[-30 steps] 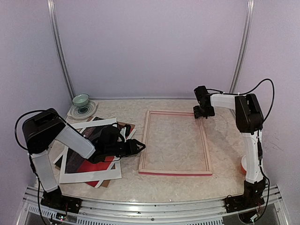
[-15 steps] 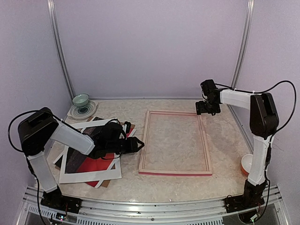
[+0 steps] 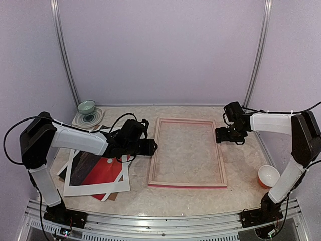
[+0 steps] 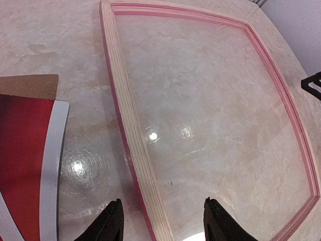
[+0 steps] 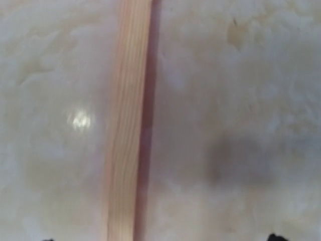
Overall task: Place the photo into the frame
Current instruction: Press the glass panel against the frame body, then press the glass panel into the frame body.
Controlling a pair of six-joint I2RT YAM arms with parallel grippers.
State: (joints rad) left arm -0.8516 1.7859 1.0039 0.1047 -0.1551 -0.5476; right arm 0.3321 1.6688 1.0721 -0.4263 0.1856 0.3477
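The frame (image 3: 186,185) lies flat mid-table, pale wood back up, pink at its edges. The photo (image 3: 103,173), red with a dark end, lies to its left under a white mat (image 3: 95,190). My left gripper (image 3: 150,146) hovers at the frame's left rail. In the left wrist view this rail (image 4: 131,150) runs between the open fingers (image 4: 113,223) without touching them, and the photo (image 4: 20,150) shows at the left. My right gripper (image 3: 220,134) is open over the right rail (image 5: 128,125), empty, its fingertips (image 5: 273,236) barely in view.
A brown backing board (image 4: 27,85) pokes out beside the mat (image 4: 52,165). A green bowl (image 3: 86,107) on a patterned plate stands at the back left. An orange and white bowl (image 3: 269,175) sits near the right arm. Walls close in on three sides.
My left gripper has shifted slightly and turned by the frame's left rail. My right gripper has moved from the far right corner down along the right rail and opened wider.
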